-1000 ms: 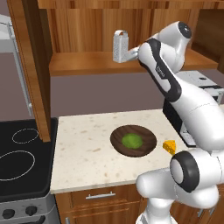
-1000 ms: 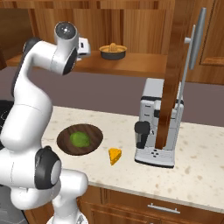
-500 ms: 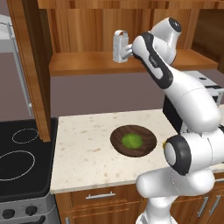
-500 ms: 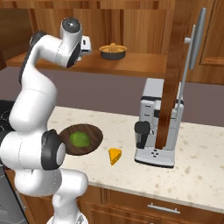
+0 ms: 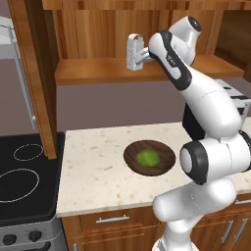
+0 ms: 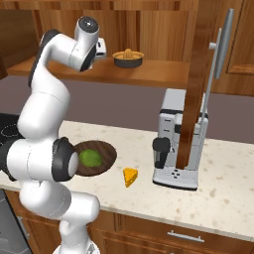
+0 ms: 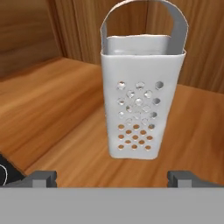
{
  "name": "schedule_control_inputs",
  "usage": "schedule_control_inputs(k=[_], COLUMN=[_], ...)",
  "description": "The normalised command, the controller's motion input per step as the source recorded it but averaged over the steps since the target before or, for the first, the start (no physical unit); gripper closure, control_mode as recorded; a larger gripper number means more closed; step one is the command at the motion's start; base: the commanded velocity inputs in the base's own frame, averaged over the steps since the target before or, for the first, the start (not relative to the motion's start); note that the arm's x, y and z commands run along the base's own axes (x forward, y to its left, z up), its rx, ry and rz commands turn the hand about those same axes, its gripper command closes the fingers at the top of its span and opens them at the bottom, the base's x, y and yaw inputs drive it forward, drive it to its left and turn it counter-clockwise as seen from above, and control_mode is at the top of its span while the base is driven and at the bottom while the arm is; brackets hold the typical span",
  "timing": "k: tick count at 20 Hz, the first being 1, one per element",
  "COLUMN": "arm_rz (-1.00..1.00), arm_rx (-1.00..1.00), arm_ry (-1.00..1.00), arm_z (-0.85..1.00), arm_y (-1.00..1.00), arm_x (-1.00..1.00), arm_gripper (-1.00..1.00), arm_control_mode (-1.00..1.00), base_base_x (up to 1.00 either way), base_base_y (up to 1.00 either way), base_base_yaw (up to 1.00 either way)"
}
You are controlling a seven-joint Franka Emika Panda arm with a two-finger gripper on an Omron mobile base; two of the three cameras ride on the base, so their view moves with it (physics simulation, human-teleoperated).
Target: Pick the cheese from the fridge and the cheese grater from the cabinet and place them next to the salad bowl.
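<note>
Cheese grater is standing upright on the wooden shelf of the open cabinet, its handle arching over the top and its perforated face turning toward the hand camera. Just to its right in the left base view, the hand is reaching in level with it; in the hand view the two fingertips are sitting wide apart, on either side of the grater and nearer the camera, touching nothing. Farther right on the same shelf, a small dark bowl is holding an orange-yellow item. Down on the table, the salad bowl is resting with the cheese lying just beside it, and a coffee machine is standing farther right.
</note>
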Motion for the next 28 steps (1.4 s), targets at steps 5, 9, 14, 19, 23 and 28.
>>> schedule_control_inputs(k=[5, 9, 14, 19, 23, 28], arm_rz=[0.01, 0.00, 0.00, 0.00, 0.00, 0.00], arm_rx=[-0.01, -0.01, -0.01, -0.02, -0.01, 0.00], arm_ry=[0.00, 0.00, 0.00, 0.00, 0.00, 0.00], arm_z=[-0.04, -0.02, -0.01, -0.06, -0.04, 0.00], arm_y=[0.04, 0.03, 0.02, 0.05, 0.01, 0.00], arm_x=[0.20, 0.20, 0.12, 0.11, 0.18, 0.14], arm_gripper=[-1.00, -1.00, -1.00, -1.00, -1.00, -1.00], arm_control_mode=[-1.00, -1.00, -1.00, -1.00, -1.00, -1.00], base_base_x=[0.00, 0.00, 0.00, 0.00, 0.00, 0.00], base_base_y=[0.00, 0.00, 0.00, 0.00, 0.00, 0.00], base_base_yaw=[0.00, 0.00, 0.00, 0.00, 0.00, 0.00])
